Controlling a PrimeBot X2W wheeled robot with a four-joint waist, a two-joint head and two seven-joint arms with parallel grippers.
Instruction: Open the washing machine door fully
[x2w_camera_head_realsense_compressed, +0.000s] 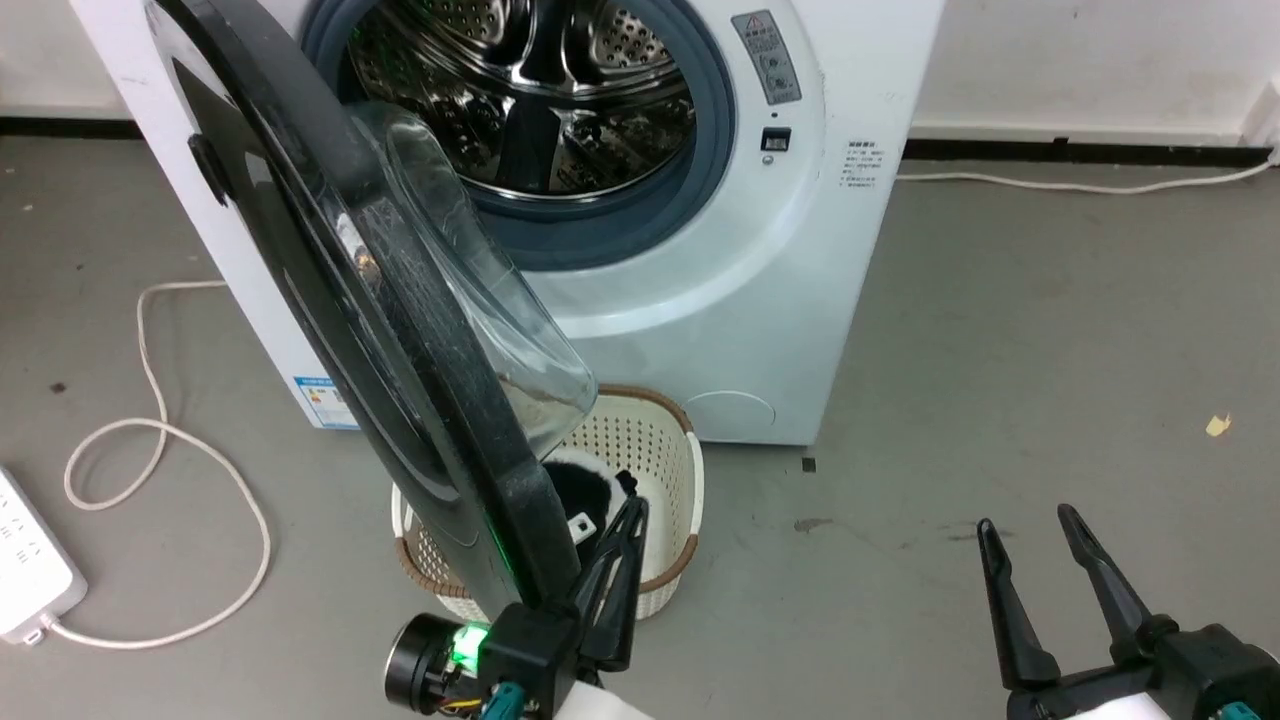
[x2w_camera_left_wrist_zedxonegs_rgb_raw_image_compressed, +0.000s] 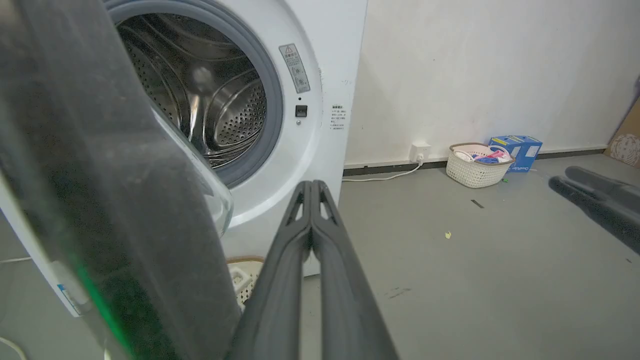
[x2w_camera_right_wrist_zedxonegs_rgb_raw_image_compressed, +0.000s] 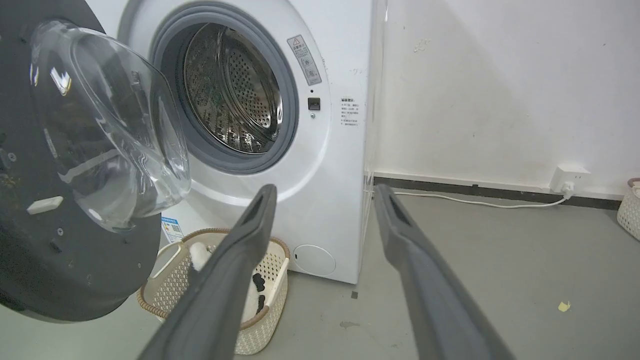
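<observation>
— Low on the left of the head view, how does the left gripper (x2w_camera_head_realsense_compressed: 630, 515) stand?

— Its two fingers are pressed together with nothing between them. They lie just beside the lower rim of the washing machine door (x2w_camera_head_realsense_compressed: 400, 330). Whether they touch that rim, I cannot tell.

— And the door itself?

— It is swung well out from the washing machine (x2w_camera_head_realsense_compressed: 780, 280), fixed on the robot's left side of the opening, and nearly edge-on to the head camera. Its glass bowl (x2w_camera_head_realsense_compressed: 470, 280) bulges toward the right. The steel drum (x2w_camera_head_realsense_compressed: 530, 90) lies in plain sight inside its grey gasket.

— What sits below?

— A white basket (x2w_camera_head_realsense_compressed: 665, 450) with a brown rim stands on the grey floor (x2w_camera_head_realsense_compressed: 1000, 350), close to the machine's front. The door's lower edge hangs over it. Something dark and something white lie inside.

— The right gripper (x2w_camera_head_realsense_compressed: 1027, 520)?

— It is at the lower right with its fingers spread apart and empty. It is well apart from door and machine.

— Anything else?

— A white cable (x2w_camera_head_realsense_compressed: 150, 440) loops toward a power strip (x2w_camera_head_realsense_compressed: 30, 570). By the wall stands a second basket (x2w_camera_left_wrist_zedxonegs_rgb_raw_image_compressed: 475, 170), beside a blue box (x2w_camera_left_wrist_zedxonegs_rgb_raw_image_compressed: 517, 150).
</observation>
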